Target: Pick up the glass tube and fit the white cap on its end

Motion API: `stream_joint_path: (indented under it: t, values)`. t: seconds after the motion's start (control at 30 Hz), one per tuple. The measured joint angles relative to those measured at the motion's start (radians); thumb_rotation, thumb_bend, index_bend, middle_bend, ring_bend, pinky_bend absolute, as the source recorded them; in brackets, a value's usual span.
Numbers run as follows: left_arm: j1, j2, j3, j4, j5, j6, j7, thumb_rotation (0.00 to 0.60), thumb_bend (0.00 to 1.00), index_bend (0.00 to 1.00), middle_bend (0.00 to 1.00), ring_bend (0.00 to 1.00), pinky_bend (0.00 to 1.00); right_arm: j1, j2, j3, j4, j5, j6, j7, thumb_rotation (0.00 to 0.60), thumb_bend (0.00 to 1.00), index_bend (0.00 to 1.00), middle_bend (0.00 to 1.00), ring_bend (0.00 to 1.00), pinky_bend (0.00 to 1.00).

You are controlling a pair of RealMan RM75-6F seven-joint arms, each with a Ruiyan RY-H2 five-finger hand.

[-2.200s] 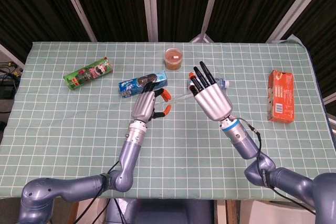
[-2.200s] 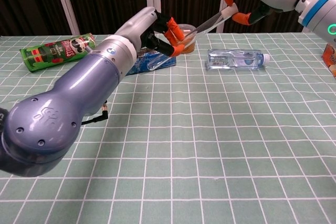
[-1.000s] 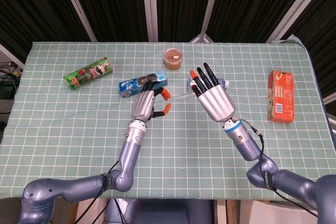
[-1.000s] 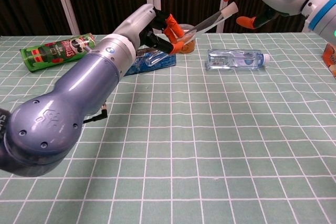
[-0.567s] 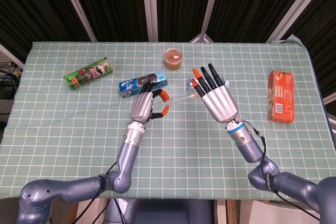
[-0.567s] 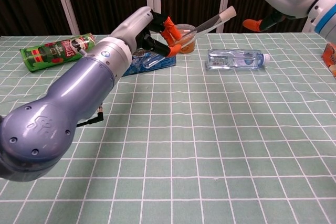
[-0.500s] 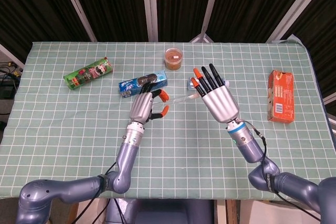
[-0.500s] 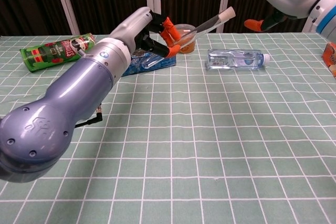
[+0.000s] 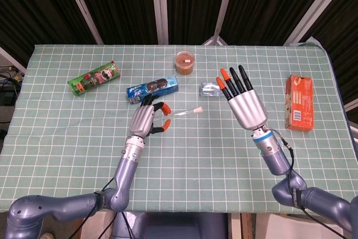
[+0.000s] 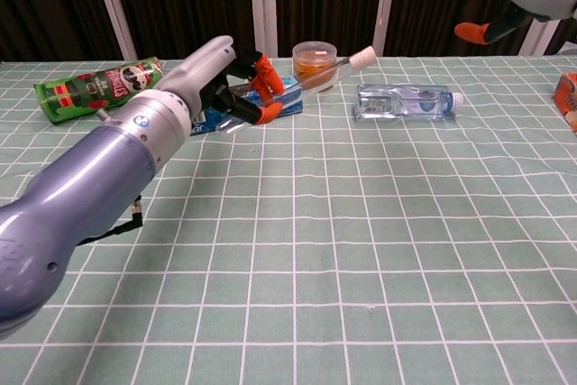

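Chest view, left robot hand [image 10: 236, 87] gripping capped glass tube [image 10: 311, 78], right robot hand [image 9: 241, 101] spread empty, mostly cropped.

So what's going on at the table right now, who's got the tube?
The left robot hand holds the glass tube above the table, and the white cap is already on its far end. The right robot hand is open, fingers spread, holding nothing and well clear of the tube. A water bottle, a jar, a chips can, a cookie pack and an orange box lie around on the table.
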Motion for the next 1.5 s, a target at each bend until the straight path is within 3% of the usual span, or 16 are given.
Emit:
stream_joint_path:
  t: [0.27, 0.57, 1.13, 1.5]
  values:
    - [0.067, 0.04, 0.094, -0.022, 0.029, 0.0, 0.017, 0.6, 0.65, 0.57, 0.55, 0.13, 0.0, -0.012, 0.038, 0.023, -0.066, 0.016, 0.013, -0.017, 0.6, 0.32, 0.14, 0.05, 0.04, 0.05]
    - [0.077, 0.044, 0.141, 0.026, 0.038, -0.041, 0.087, 0.6, 0.65, 0.57, 0.55, 0.13, 0.0, -0.026, 0.07, 0.033, -0.121, 0.02, 0.027, -0.039, 0.6, 0.32, 0.14, 0.04, 0.04, 0.05]
    - [0.066, 0.016, 0.122, 0.064, -0.028, -0.101, 0.194, 0.6, 0.63, 0.55, 0.55, 0.13, 0.0, -0.042, 0.085, 0.032, -0.158, 0.024, 0.029, -0.052, 0.6, 0.32, 0.14, 0.04, 0.03, 0.05]
    - [0.052, 0.056, 0.113, -0.017, -0.137, -0.131, 0.37, 0.6, 0.55, 0.49, 0.47, 0.13, 0.0, -0.055, 0.083, 0.022, -0.16, 0.018, 0.032, -0.042, 0.6, 0.32, 0.14, 0.04, 0.03, 0.05]
